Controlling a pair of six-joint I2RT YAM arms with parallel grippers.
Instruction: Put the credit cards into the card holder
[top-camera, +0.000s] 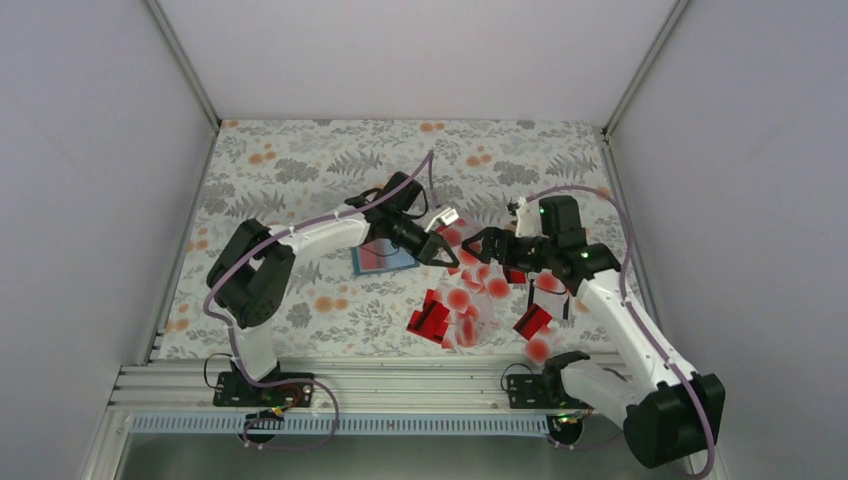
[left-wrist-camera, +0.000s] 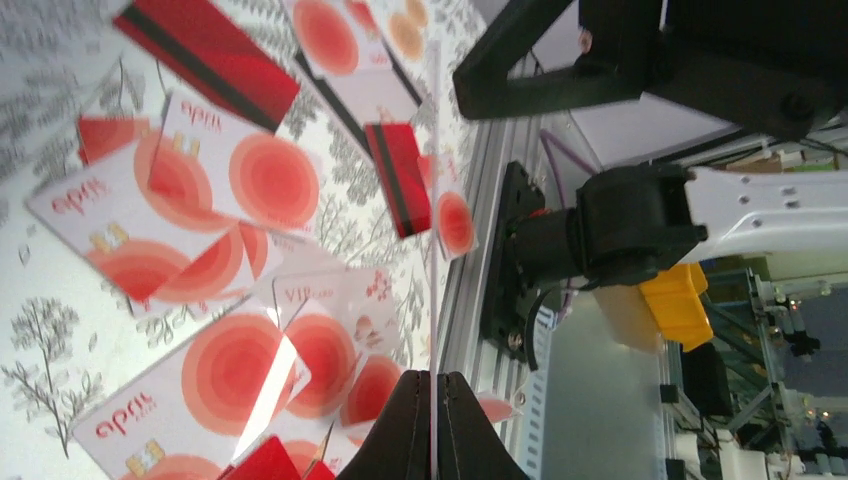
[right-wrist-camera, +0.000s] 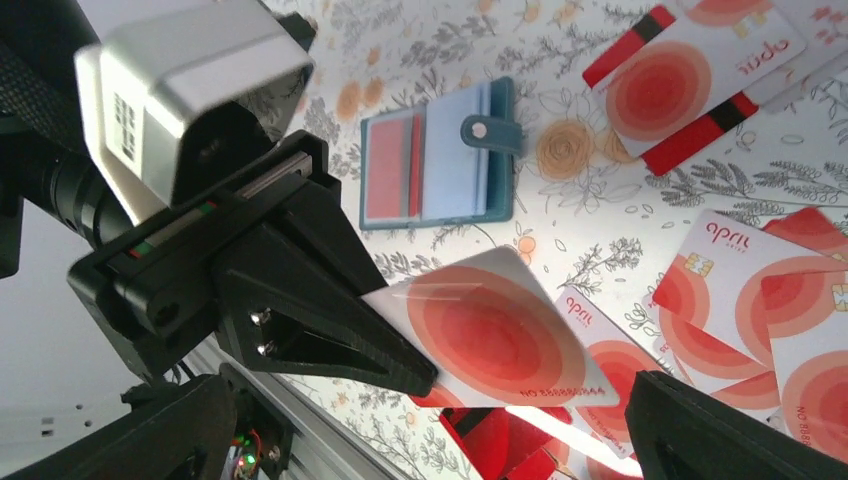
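left gripper (top-camera: 441, 250): its fingers (right-wrist-camera: 330, 330) are pressed together on one corner of a pale card (right-wrist-camera: 500, 335) with a big red dot.
pale card: it is held up off the tabletop (top-camera: 300, 160), between the two arms' tips and near the card holder (right-wrist-camera: 440, 155). From the left wrist it is seen only as a thin edge.
right gripper (top-camera: 478, 243): its fingers (right-wrist-camera: 720, 430) are spread wide, one on each side of the pale card. Nothing is pinched by them.
card holder: it is laid open and flat near the middle of the tabletop. It is teal outside and light blue inside, with a small snap tab on one side. A red card (right-wrist-camera: 385, 170) is seen inside it, on one half.
credit cards (top-camera: 470, 300): many are scattered from the middle of the tabletop toward the near right corner. Some are red with a black stripe. Others are pale with a red dot. Several are laid partly over one another.
tabletop: it is covered by a cloth printed with grey leaves and orange flowers.
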